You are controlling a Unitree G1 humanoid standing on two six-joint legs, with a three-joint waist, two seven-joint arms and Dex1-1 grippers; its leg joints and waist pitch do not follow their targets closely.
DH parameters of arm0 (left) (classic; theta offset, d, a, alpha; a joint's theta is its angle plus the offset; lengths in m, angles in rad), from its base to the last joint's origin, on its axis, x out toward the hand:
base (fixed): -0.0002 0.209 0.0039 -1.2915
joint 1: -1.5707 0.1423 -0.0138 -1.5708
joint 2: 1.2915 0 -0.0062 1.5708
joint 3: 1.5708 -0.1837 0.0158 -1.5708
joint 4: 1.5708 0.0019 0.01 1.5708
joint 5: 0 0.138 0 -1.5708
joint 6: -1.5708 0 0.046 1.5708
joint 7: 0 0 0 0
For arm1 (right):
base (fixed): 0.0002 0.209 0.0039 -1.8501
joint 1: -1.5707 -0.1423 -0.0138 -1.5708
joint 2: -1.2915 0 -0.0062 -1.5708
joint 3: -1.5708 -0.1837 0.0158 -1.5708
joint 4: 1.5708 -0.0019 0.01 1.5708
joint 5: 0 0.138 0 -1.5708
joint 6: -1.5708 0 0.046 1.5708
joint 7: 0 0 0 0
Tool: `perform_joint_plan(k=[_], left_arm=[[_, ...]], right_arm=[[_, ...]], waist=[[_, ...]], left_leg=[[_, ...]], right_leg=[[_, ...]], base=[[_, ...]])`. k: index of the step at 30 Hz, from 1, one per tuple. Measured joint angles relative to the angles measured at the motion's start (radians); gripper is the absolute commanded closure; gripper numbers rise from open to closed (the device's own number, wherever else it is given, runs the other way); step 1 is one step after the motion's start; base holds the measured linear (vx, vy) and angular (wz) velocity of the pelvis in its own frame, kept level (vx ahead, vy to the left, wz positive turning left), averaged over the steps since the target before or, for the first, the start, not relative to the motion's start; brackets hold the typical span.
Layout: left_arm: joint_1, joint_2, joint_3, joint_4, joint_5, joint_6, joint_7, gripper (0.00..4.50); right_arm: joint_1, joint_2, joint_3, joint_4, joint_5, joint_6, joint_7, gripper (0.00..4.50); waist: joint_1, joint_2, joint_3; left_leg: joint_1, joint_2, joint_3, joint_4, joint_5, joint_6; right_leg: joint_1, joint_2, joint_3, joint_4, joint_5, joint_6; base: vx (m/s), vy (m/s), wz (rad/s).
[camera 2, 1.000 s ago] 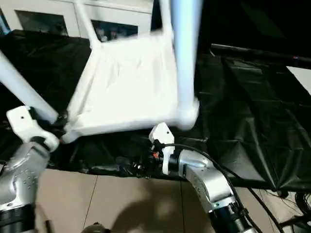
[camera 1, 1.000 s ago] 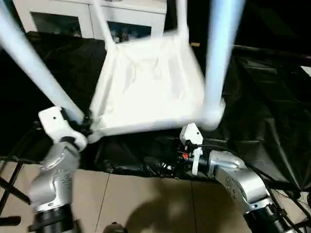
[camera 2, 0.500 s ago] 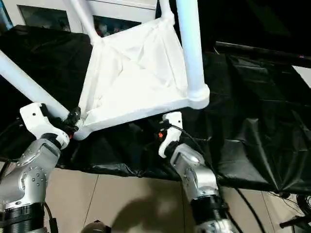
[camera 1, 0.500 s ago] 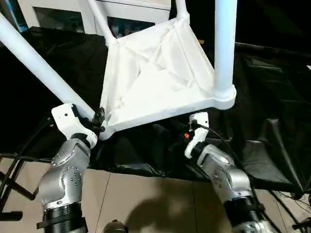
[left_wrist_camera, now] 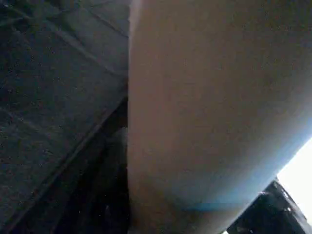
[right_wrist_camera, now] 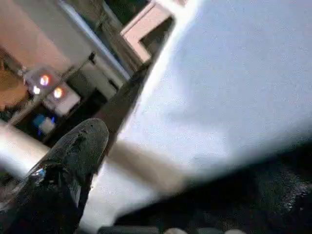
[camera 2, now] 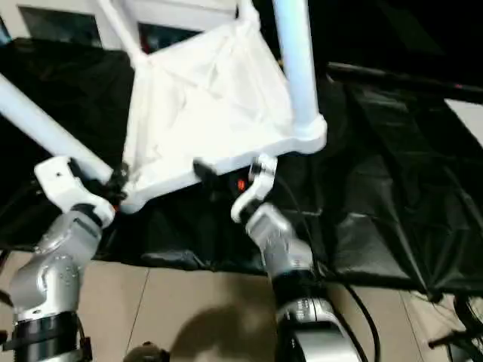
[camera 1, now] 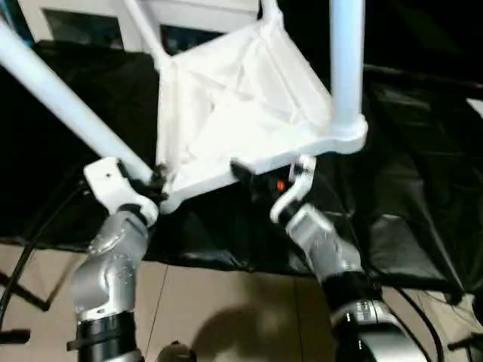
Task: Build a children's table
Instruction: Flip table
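The children's table hangs upside down and tilted over the black sheet, its ribbed tabletop (camera 1: 234, 105) facing me. Long white legs rise from its corners: the near-left leg (camera 1: 60, 98), the near-right leg (camera 1: 347, 60) and two far ones (camera 1: 139, 26). My left gripper (camera 1: 155, 183) is shut on the near-left leg just above its corner socket; that tube (left_wrist_camera: 204, 112) looms close in the left wrist view. My right gripper (camera 1: 260, 177) stands open at the tabletop's near rim, one black finger (camera 1: 241, 170) lying over the rim. The right wrist view has a black finger (right_wrist_camera: 73, 151) beside the white plastic (right_wrist_camera: 234, 83).
A black sheet (camera 1: 407, 151) covers the work surface under the table. A white cabinet with glass doors (camera 1: 90, 19) stands behind. Tiled floor (camera 1: 226, 302) lies in front, with cables (camera 1: 423, 309) at the right and a black stand's leg (camera 1: 19, 290) at the left.
My right gripper has moved from in front of the tabletop to its near rim, one finger now over the edge. The left gripper has kept its hold on the leg; the tabletop has tilted a little.
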Motion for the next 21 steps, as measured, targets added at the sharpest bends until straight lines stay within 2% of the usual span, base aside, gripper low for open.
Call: perform_joint_plan(k=[2, 10, 11, 13, 16, 19, 21], left_arm=[[0.000, -0.004, -0.006, -0.006, 0.004, 0.000, 0.002, 2.35], [0.012, -0.021, -0.053, -0.038, 0.038, -0.009, 0.014, 2.35], [0.017, -0.020, -0.063, -0.045, 0.043, -0.009, 0.014, 2.35], [0.035, -0.020, -0.083, -0.065, 0.056, -0.011, 0.014, 2.35], [0.046, -0.019, -0.090, -0.080, 0.070, -0.012, 0.014, 2.35], [0.051, -0.017, -0.090, -0.088, 0.076, -0.013, 0.014, 2.35], [0.055, -0.010, -0.093, -0.096, 0.081, -0.013, 0.014, 2.35]], right_arm=[[-0.020, 0.003, -0.019, 0.038, 0.018, -0.005, -0.002, 0.00], [-0.133, 0.006, -0.155, 0.207, 0.127, -0.001, -0.015, 0.00], [-0.148, 0.006, -0.175, 0.230, 0.137, 0.004, -0.031, 0.28], [-0.172, 0.005, -0.205, 0.268, 0.159, 0.008, -0.051, 0.35], [-0.183, 0.005, -0.218, 0.303, 0.168, 0.017, -0.052, 0.68], [-0.200, 0.005, -0.229, 0.336, 0.177, 0.018, -0.044, 0.79], [-0.215, 0.005, -0.236, 0.356, 0.177, 0.019, -0.043, 1.07]], waist=[[0.000, -0.002, 0.000], [-0.005, -0.012, 0.002], [-0.006, -0.013, 0.001], [-0.006, -0.017, 0.001], [-0.007, -0.025, 0.001], [-0.008, -0.032, 0.002], [-0.008, -0.037, 0.002]], left_leg=[[0.000, 0.000, 0.001, 0.000, 0.000, 0.000], [-0.001, 0.001, 0.002, 0.000, 0.002, 0.002], [-0.001, 0.001, 0.003, 0.000, 0.002, 0.002], [-0.001, 0.002, 0.003, 0.000, 0.002, 0.002], [-0.001, 0.002, 0.003, 0.000, 0.002, 0.002], [-0.001, 0.002, 0.003, 0.000, 0.002, 0.001], [-0.001, 0.003, 0.003, 0.000, 0.002, 0.001]], right_leg=[[0.000, 0.000, 0.000, 0.000, 0.000, 0.000], [-0.002, 0.000, 0.000, 0.001, 0.002, -0.001], [-0.002, 0.000, 0.000, 0.001, 0.002, -0.001], [-0.002, 0.000, 0.000, 0.001, 0.002, -0.001], [-0.003, 0.000, 0.000, 0.001, 0.002, -0.001], [-0.003, 0.000, 0.000, 0.001, 0.002, -0.001], [-0.003, 0.000, 0.000, 0.001, 0.003, -0.002]], base=[[0.000, 0.000, 0.00], [0.000, 0.000, 0.00], [0.000, 0.000, 0.00], [0.000, 0.000, 0.00], [0.000, 0.000, 0.00], [0.000, 0.000, 0.00], [0.000, 0.000, 0.00]])
